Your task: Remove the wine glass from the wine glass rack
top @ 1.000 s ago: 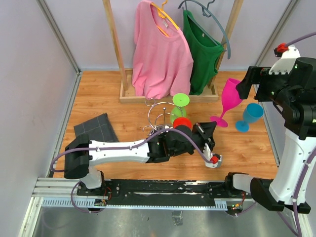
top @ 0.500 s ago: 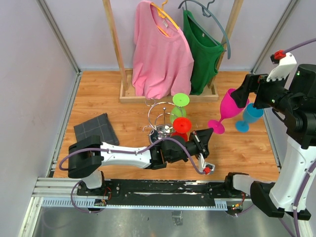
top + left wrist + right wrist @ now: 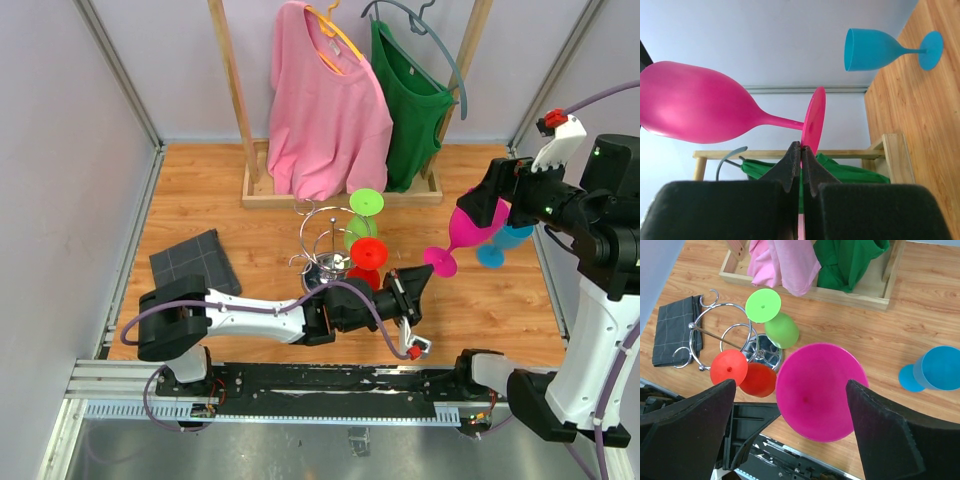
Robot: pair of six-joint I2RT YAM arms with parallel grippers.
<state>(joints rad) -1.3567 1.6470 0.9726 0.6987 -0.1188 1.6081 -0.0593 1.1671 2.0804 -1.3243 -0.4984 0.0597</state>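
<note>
The left gripper (image 3: 800, 150), nearest the bases, has its fingers pressed together with the foot of the pink wine glass between them. Just beyond, the rack (image 3: 322, 238) holds a red glass (image 3: 368, 252) and a green glass (image 3: 364, 204). Further right, the right gripper (image 3: 492, 203) has its fingers spread around the bowl of the pink wine glass (image 3: 466, 232), which is tilted in the air, well apart from the rack. Removal looks done. Next it needs righting and standing near the blue glass (image 3: 941, 367). Against 1 second ago, the pink wine glass leans further and the left arm has drawn back.
</note>
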